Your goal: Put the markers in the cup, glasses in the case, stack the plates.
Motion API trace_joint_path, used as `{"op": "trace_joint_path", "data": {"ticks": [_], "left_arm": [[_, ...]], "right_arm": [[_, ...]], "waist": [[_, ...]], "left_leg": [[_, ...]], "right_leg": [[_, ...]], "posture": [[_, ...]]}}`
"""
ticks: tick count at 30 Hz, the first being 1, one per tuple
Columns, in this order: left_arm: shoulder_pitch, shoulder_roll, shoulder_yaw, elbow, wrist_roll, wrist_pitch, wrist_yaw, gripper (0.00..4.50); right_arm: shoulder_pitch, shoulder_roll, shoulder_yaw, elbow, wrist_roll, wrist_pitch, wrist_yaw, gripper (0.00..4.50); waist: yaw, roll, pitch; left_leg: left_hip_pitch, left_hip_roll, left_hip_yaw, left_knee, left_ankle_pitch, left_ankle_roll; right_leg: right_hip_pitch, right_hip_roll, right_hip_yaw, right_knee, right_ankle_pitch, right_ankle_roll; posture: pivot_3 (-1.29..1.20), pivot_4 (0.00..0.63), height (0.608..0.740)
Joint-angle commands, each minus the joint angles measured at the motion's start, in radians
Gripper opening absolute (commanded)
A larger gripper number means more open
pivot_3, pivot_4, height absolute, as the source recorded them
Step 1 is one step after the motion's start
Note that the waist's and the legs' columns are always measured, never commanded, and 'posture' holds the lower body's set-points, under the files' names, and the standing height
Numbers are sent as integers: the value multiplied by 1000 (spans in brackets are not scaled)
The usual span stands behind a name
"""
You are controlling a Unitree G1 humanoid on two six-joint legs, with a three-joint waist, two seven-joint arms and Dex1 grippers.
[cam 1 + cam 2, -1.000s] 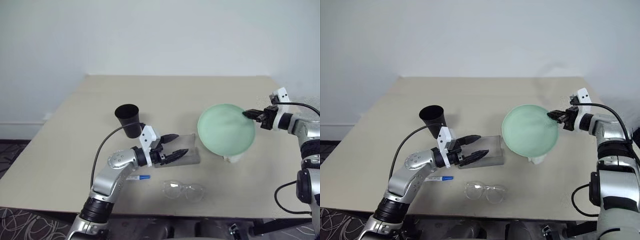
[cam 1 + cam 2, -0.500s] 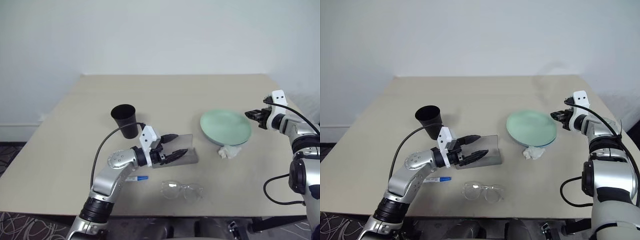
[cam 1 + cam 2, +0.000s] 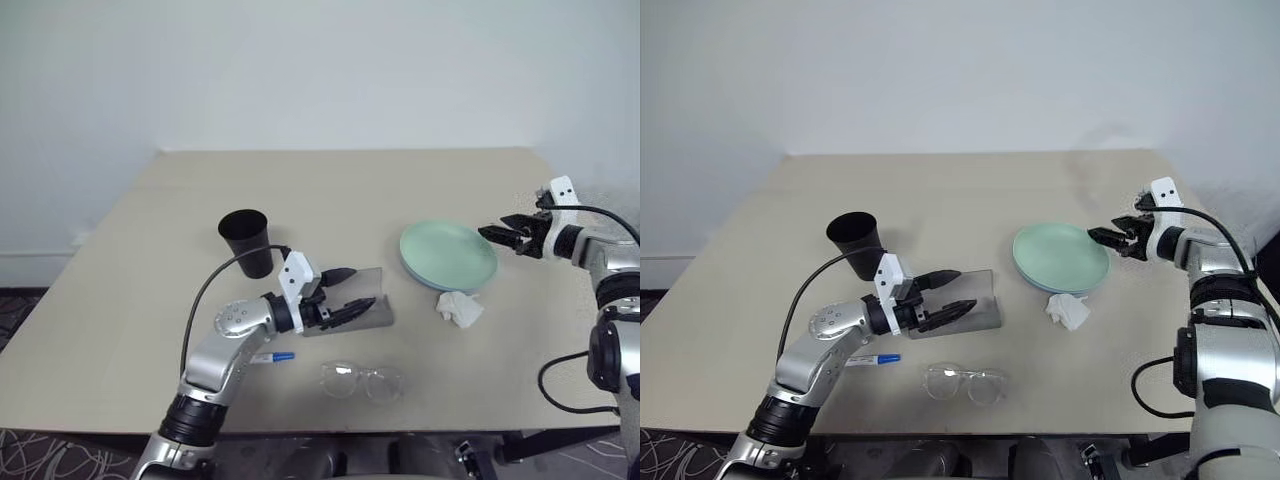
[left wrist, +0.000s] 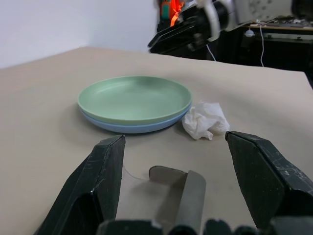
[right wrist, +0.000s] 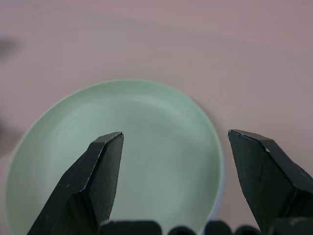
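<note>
Left gripper [image 3: 348, 290]: fingers spread wide, nothing between them, hovering over the near end of the grey glasses case [image 3: 372, 312], pointing towards the plates.
Right gripper [image 3: 1108, 238]: fingers apart and empty, just past the far right edge of the plate stack, not touching the rim.
Black cup [image 3: 246, 241]: upright on the worktop [image 3: 130, 300], left of centre, behind the left arm; its inside is too dark to tell what it holds.
Blue-capped marker [image 3: 274, 356]: lying flat near the front edge, beside the left forearm.
Glasses [image 3: 363, 381]: clear frame, lying near the front edge, in front of the case and apart from it.
Case: flat on the worktop between cup and plates; an open mouth shows in the left wrist view.
Mint green plate [image 4: 135, 98]: sitting squarely on the light blue plate [image 4: 139, 128], right of centre; stacking looks done.
Crumpled tissue [image 3: 459, 308]: just beside the stack's front right edge.
Step in hand: judged to be the right gripper letting go of the stacked plate. Draw it back level and away from the rim so a fingertip does not drag the green plate off the blue one.
Count: one cup, one marker in sight, one pair of glasses, one case, two plates, one tissue, two grippers.
</note>
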Motion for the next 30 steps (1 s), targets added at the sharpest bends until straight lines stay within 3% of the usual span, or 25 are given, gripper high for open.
{"op": "trace_joint_path", "data": {"ticks": [1,2,13,25,30], "left_arm": [[-12,11,30,-22,-7,-17,0,3469],[-14,14,31,-20,-8,-18,-1,3469],[-24,17,37,-7,-6,-22,-6,3469],[-25,10,34,-4,-4,-23,-3,3469],[-24,10,32,-4,-2,-23,-2,3469]], "right_arm": [[44,-34,20,-140,28,66,171,4283],[67,-41,28,-180,33,86,201,4467],[272,-74,71,-498,48,247,298,4467],[370,-56,122,-603,30,284,226,4467],[371,-50,136,-600,39,272,210,3310]], "waist": [[-1,0,0],[-2,0,0],[0,1,0],[0,1,0],[0,1,0]], "left_leg": [[0,0,0,0,0,0],[0,0,0,1,0,0],[0,1,0,4,-1,3],[0,1,1,5,0,3],[0,1,1,5,0,3]], "right_leg": [[0,0,0,0,0,0],[0,0,0,0,0,0],[1,1,0,1,4,4],[1,1,0,1,5,5],[1,1,0,1,5,6]], "posture": [[0,0,740],[0,0,740],[0,0,740],[0,0,740],[0,0,740]]}}
